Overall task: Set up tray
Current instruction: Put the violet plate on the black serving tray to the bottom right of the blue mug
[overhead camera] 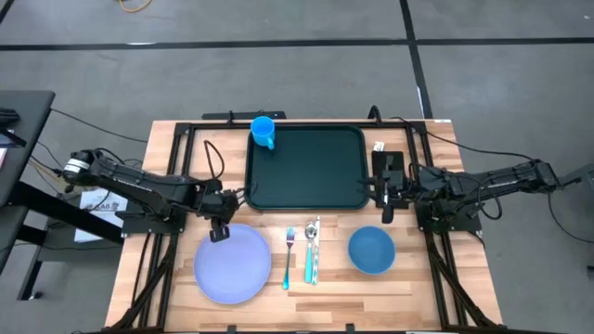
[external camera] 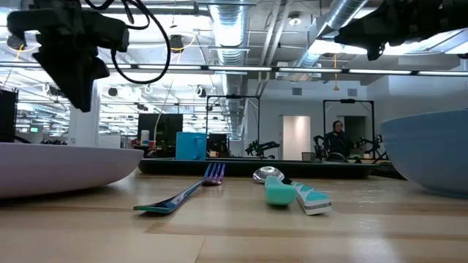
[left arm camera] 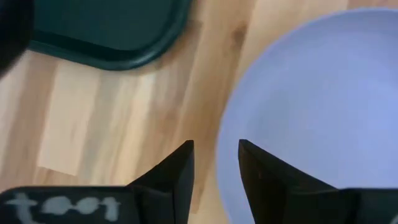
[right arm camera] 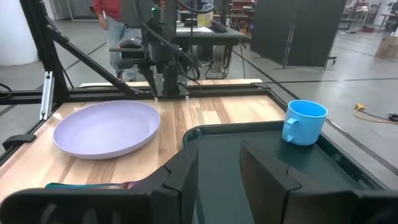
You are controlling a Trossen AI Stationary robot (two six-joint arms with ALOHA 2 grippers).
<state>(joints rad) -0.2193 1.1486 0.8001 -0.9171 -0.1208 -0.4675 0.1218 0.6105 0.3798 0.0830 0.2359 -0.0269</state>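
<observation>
Left tool [left arm camera: 216, 163] (slightly open) over plate [left arm camera: 311, 112]

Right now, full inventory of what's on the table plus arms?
tray: 1, dark green, table's far middle
cup: 1, blue, tray's far left corner
plate: 1, lavender, near left, off the tray
bowl: 1, blue, near right, off the tray
fork: 1, teal handle, between plate and bowl
spoon: 1, teal handle, right of the fork
left gripper: 1, dark, open above the plate's far edge
right gripper: 1, dark, open at the tray's right edge
</observation>
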